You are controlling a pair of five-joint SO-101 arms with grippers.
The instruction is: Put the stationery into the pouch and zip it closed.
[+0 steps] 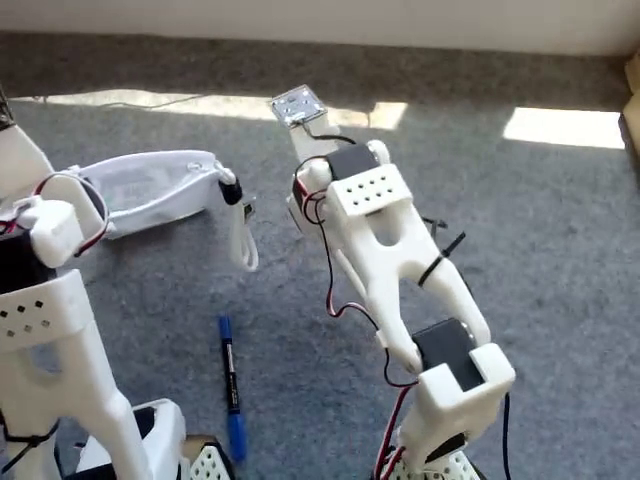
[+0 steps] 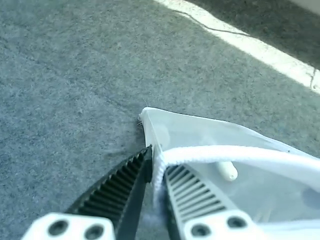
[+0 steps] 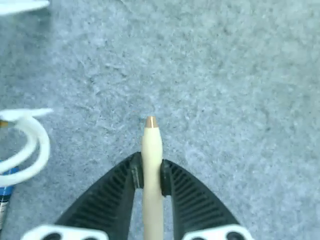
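Pouch (image 1: 150, 190) of white mesh lies on the grey carpet (image 1: 520, 250). Its white strap (image 1: 243, 245) loops toward a blue pen (image 1: 230, 385), which lies loose on the carpet nearby. The left claw (image 2: 156, 170) pinches the corded rim at one end of the pouch, and a small white stick (image 2: 227, 172) shows through the mesh. The right claw (image 3: 150, 170) is pressed onto a cream pen (image 3: 151, 145), whose tip points out over the carpet, apart from the pouch.

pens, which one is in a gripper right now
The cream pen with the gold tip, clamped in the right gripper. The blue pen lies loose on the carpet, gripped by nothing.
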